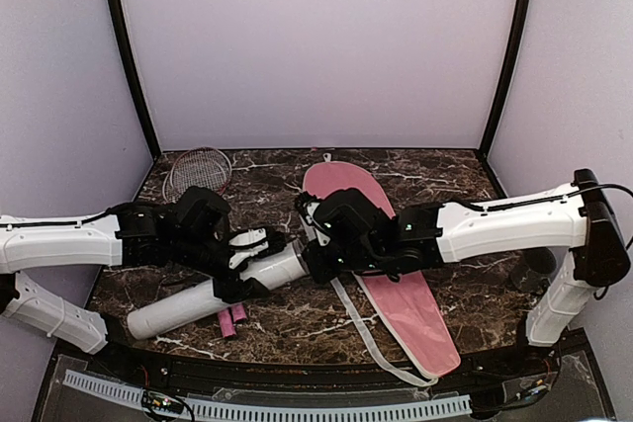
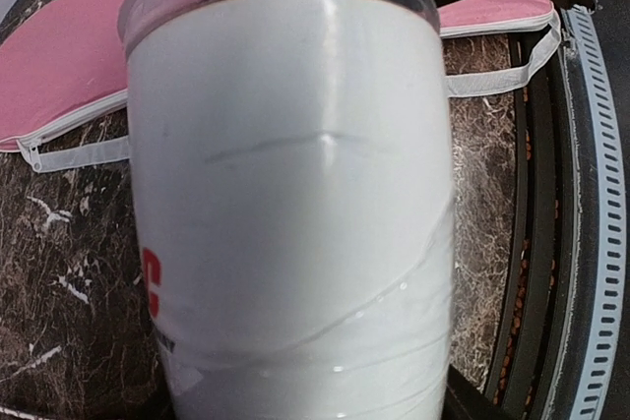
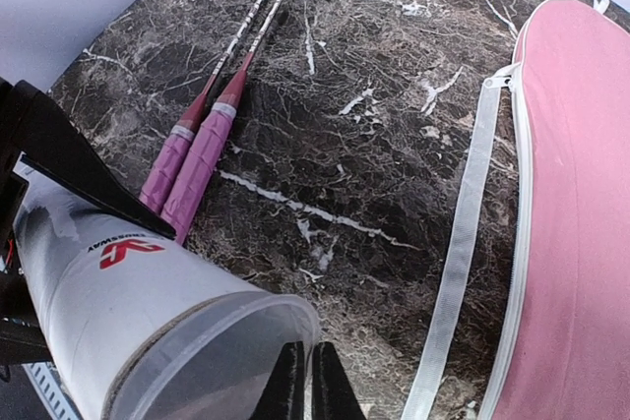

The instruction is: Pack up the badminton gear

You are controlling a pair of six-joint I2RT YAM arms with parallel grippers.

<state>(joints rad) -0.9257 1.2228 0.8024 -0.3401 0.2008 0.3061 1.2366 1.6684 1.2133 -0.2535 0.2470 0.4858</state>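
Soft, bright light comes from above. The long white plastic tube [image 2: 295, 194] shines and looks blurry up close.

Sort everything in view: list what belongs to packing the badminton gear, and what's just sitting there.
Belongs to the job:
- long white tube with a clear rim
- two thin red-framed rackets with pink handles
- flat pink racket-shaped fabric bag

Just there (fixtures, not gear):
- dark marble tabletop
- white perforated rail along the near edge
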